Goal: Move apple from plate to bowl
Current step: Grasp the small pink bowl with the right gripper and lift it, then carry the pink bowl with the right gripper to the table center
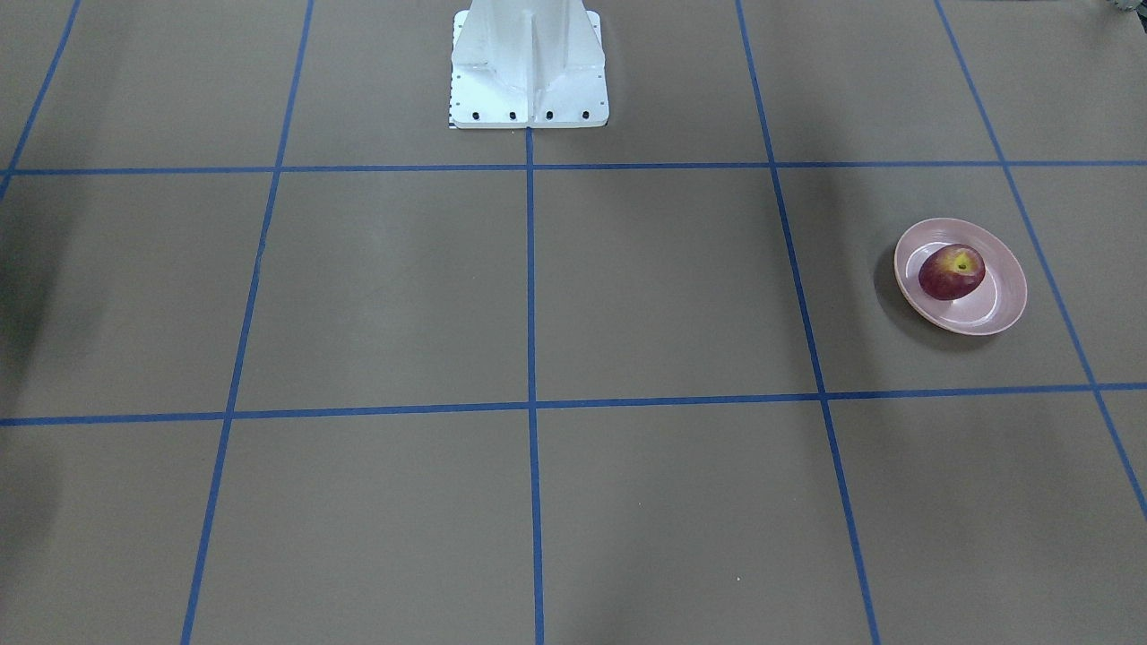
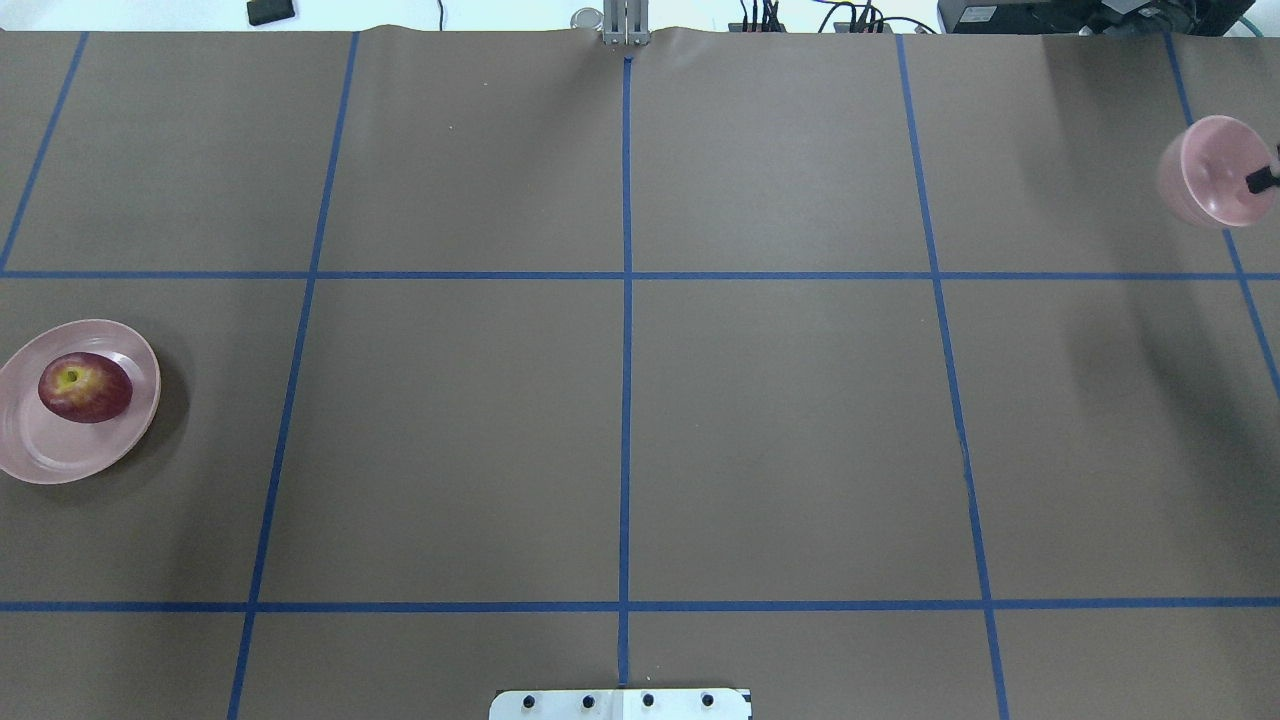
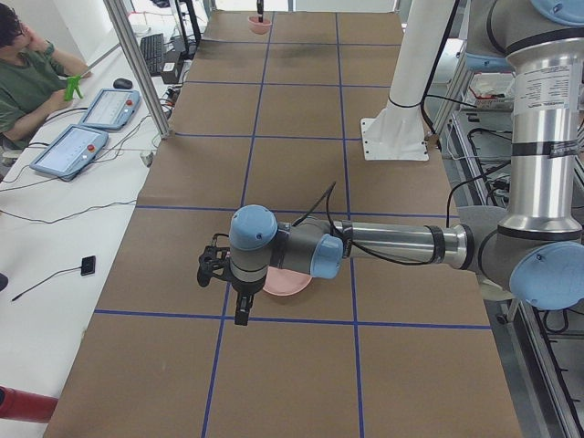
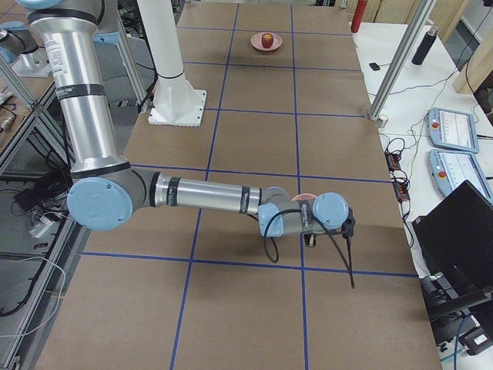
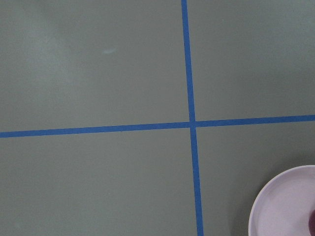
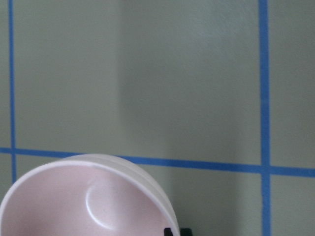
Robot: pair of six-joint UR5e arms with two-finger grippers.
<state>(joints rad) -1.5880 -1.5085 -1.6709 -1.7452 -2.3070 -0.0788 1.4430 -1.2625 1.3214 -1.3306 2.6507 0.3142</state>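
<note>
The dark red apple [image 2: 85, 387] with its yellow stem hollow lies on the wide pale pink plate [image 2: 40, 450] at the table's left end, and shows in the front view too [image 1: 952, 271]. My left gripper [image 3: 241, 310] hangs just beside the plate [image 3: 290, 285]; I cannot tell whether it is open. The plate's rim [image 5: 275, 206] is at the lower right of the left wrist view. The small deep pink bowl [image 2: 1212, 170] is at the far right, tilted, with my right gripper [image 2: 1262, 180] shut on its rim. The bowl [image 6: 83, 201] fills the lower left of the right wrist view.
The robot's white base [image 1: 529, 67] stands at the table's middle rear edge. Blue tape lines [image 2: 627, 400] grid the brown table. An operator [image 3: 27, 82] sits by teach pendants [image 3: 91, 123] on a side bench. A red cylinder [image 3: 18, 403] lies near the table's left end.
</note>
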